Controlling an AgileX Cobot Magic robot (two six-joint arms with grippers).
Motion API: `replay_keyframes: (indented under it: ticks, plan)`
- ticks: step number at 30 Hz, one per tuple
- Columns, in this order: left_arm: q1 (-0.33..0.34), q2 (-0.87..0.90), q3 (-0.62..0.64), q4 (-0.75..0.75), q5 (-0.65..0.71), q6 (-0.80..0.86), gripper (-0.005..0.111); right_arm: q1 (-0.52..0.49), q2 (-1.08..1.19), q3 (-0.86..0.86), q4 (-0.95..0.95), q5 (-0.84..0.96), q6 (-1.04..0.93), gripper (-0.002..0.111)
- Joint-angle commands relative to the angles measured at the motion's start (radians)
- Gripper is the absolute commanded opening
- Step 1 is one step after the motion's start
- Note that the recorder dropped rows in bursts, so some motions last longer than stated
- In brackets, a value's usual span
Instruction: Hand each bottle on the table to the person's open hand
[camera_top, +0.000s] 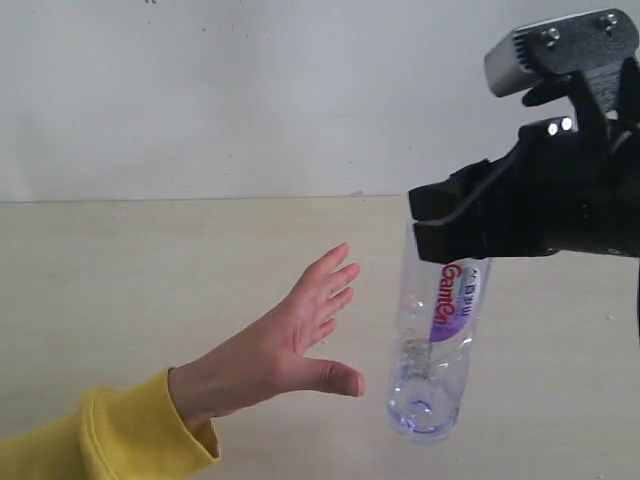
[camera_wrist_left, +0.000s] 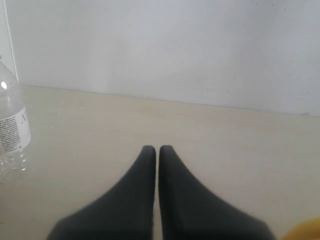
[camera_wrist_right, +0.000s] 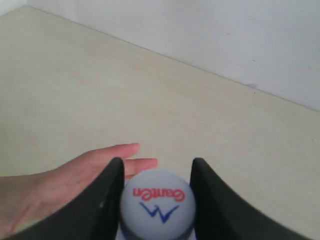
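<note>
The clear bottle with the purple-red label (camera_top: 435, 340) hangs in the air above the table (camera_top: 150, 270), held near its top by my right gripper (camera_top: 432, 225). Its white cap (camera_wrist_right: 157, 201) sits between the two black fingers (camera_wrist_right: 107, 200), which are shut on it. The person's open hand (camera_top: 290, 345) in a yellow sleeve is just left of the bottle, a small gap apart; the hand (camera_wrist_right: 60, 180) also shows beside the cap. My left gripper (camera_wrist_left: 157, 150) is shut and empty well above the table. Another clear bottle (camera_wrist_left: 11, 125) stands beside it. The cream-yellow bottle is out of view.
A white wall (camera_top: 250, 90) runs along the table's far edge. The yellow sleeve (camera_top: 100, 440) comes in from the lower left corner of the exterior view.
</note>
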Motion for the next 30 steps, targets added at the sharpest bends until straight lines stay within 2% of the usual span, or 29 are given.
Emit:
replay_keyframes:
  ticks: [1,6,11,14,16,18,20,21,23,28,30]
  plan:
    - [0.003,-0.003,-0.004,0.004,-0.001,-0.001,0.004,0.092,0.031,-0.031,0.011,-0.098,-0.008,0.0]
    - [0.003,-0.003,-0.004,0.004,-0.001,-0.001,0.004,0.187,0.109,-0.104,0.013,-0.13,-0.008,0.0]
    - [0.003,-0.003,-0.004,0.004,-0.001,-0.001,0.004,0.225,0.16,-0.158,0.013,-0.143,-0.007,0.0]
    - [0.003,-0.003,-0.004,0.004,-0.001,-0.001,0.004,0.225,0.156,-0.16,0.013,-0.157,-0.013,0.006]
    - [0.003,-0.003,-0.004,0.004,-0.001,-0.001,0.004,0.225,0.149,-0.16,0.013,-0.157,-0.042,0.025]
    - [0.003,-0.003,-0.004,0.004,-0.001,-0.001,0.004,0.213,0.142,-0.16,0.013,-0.163,-0.04,0.059]
    - [0.003,-0.003,-0.004,0.004,-0.001,-0.001,0.004,0.197,0.135,-0.16,0.036,-0.188,-0.018,0.086]
    - [0.003,-0.003,-0.004,0.004,-0.001,-0.001,0.004,0.185,0.127,-0.16,0.06,-0.195,-0.002,0.091]
    - [0.003,-0.003,-0.004,0.004,-0.001,-0.001,0.004,0.153,0.111,-0.16,0.06,-0.186,-0.012,0.085]
    - [0.003,-0.003,-0.004,0.004,-0.001,-0.001,0.004,0.006,-0.002,-0.146,0.06,-0.111,-0.071,0.059]
    - [0.003,-0.003,-0.004,0.004,-0.001,-0.001,0.004,-0.074,-0.074,-0.122,0.06,-0.108,-0.071,0.034]
